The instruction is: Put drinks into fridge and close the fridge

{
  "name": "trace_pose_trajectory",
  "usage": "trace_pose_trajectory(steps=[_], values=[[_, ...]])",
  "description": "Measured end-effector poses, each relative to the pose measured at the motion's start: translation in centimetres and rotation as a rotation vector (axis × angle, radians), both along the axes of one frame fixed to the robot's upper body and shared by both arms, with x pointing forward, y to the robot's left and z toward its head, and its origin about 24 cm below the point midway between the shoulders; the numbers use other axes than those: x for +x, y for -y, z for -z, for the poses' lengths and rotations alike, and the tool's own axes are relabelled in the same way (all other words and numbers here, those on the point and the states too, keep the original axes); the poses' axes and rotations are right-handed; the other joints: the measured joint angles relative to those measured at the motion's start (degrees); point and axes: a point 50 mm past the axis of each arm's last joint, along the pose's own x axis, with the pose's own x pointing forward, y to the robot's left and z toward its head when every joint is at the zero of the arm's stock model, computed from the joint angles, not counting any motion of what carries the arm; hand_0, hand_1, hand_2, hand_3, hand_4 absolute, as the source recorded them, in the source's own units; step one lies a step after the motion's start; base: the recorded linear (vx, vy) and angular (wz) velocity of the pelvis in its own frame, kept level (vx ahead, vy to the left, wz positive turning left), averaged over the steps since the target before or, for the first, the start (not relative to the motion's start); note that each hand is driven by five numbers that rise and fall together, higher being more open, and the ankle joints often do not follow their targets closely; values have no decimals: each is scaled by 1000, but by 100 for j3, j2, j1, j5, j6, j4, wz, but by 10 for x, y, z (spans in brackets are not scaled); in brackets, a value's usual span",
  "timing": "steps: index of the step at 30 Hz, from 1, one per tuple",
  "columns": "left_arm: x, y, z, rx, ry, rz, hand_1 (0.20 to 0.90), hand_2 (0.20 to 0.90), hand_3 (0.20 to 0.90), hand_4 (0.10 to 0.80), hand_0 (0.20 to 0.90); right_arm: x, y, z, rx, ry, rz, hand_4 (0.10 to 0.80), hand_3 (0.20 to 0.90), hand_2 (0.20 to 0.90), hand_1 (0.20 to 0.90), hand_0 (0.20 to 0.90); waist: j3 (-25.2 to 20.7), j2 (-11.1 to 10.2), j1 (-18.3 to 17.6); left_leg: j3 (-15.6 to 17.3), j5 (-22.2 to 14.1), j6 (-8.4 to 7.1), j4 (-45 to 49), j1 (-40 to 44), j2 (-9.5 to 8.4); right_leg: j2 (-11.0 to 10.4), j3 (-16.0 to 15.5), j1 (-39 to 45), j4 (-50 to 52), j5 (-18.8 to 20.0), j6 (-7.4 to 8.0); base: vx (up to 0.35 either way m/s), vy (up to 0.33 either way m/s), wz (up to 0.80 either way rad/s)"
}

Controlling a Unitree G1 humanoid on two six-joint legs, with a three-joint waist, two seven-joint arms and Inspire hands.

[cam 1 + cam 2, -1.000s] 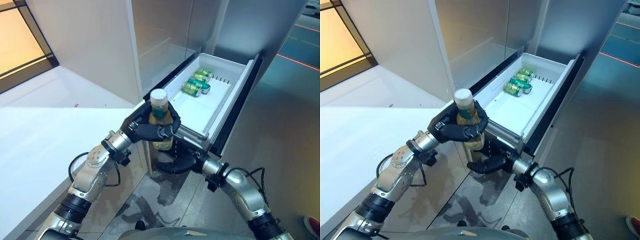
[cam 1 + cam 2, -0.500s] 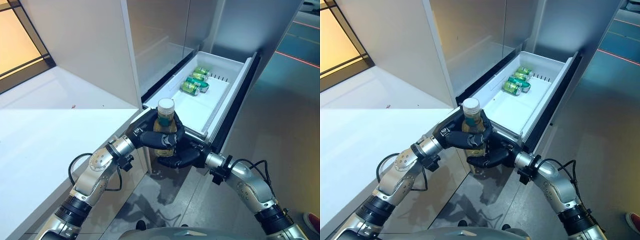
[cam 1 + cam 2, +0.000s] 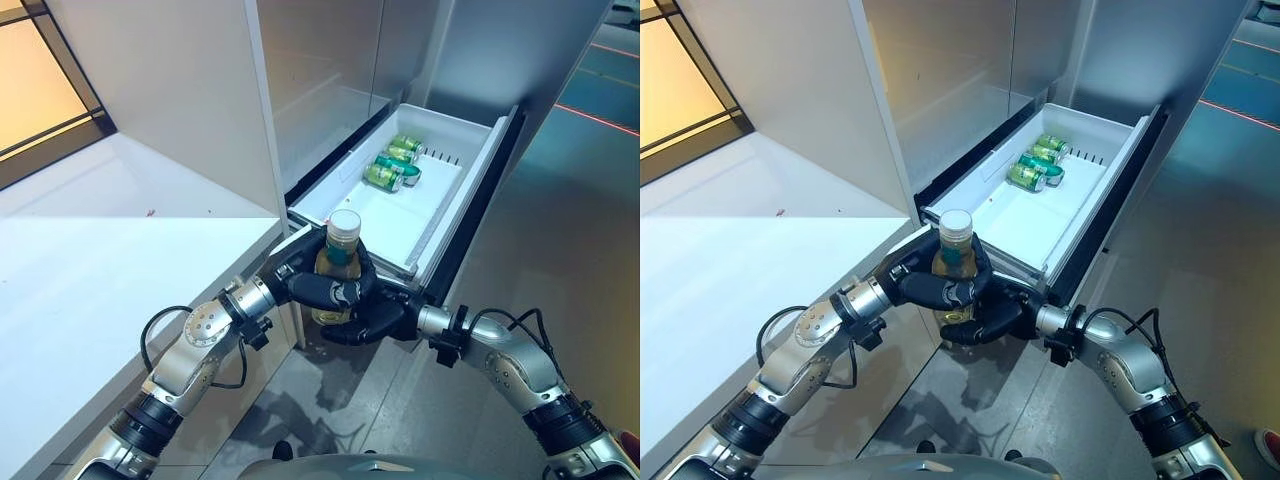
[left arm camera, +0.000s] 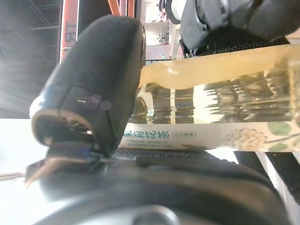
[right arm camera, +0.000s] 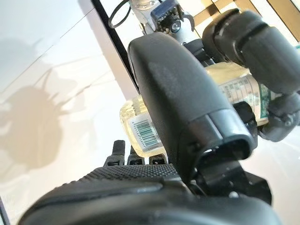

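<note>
Indoors, grey floor (image 3: 560,250), white counter (image 3: 90,290), open fridge drawer (image 3: 400,210), left hand (image 3: 335,290) clasping bottle (image 3: 340,262), right hand open around its lower part.

Around the work area: a counter, a wall panel and bare floor

On my left I see a white counter (image 3: 90,270) running from near to far, with a small dark fleck on it; a pale wall panel (image 3: 170,90) rises at its far right edge. At the far left sits a dark-framed window (image 3: 40,90) glowing amber. Below and to the right I see a grey floor (image 3: 570,240), glossy with reflections, and thin red lines (image 3: 600,120) crossing it at the far right.
</note>
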Motion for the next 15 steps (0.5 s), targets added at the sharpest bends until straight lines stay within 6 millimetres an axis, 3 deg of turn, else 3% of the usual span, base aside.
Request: trace_pose_trajectory(steps=[15], values=[[2,-3,10,-117,-119,-32,300,300,200,100,300,-5,-16,11,50,-125,94,100,200,300,300,300,-12,16,-13,17,1,0,0,21,1,-1,16,11,0,13,-13,0,0,0]])
